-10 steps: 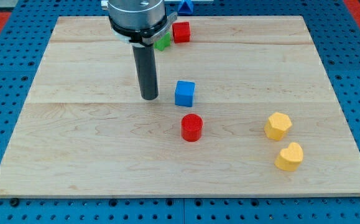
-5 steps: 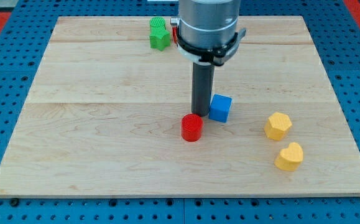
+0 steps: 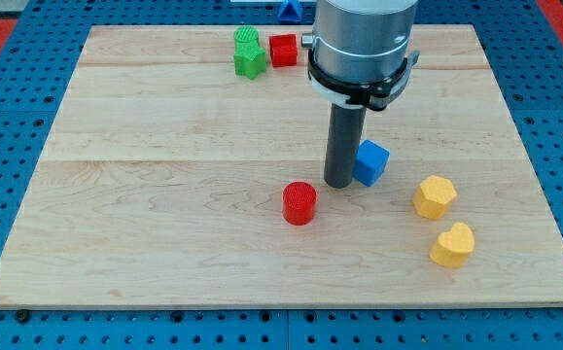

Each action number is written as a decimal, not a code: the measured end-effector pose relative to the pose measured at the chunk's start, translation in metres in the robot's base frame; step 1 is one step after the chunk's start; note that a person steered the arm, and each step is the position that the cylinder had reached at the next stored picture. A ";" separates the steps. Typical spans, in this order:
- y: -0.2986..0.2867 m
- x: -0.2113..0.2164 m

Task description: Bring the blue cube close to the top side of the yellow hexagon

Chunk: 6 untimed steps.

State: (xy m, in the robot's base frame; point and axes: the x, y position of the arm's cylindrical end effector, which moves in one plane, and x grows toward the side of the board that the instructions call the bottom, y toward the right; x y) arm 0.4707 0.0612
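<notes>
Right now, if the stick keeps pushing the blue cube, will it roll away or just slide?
The blue cube has flat faces, so it will probably slide rather than roll. My tip sits at its left edge, apparently off-centre, so it may twist as it goes. It looks small and solid, probably light, and the wooden board looks smooth.

A pale wooden board lies on a blue perforated table.

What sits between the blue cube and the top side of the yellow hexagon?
Nothing visible. The blue cube lies up-left of the yellow hexagon block, with bare wooden board between. My tip presses its left side; the yellow heart-like block sits below.
</notes>
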 end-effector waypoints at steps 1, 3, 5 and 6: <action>0.000 -0.020; 0.054 -0.023; 0.041 -0.002; 0.023 0.020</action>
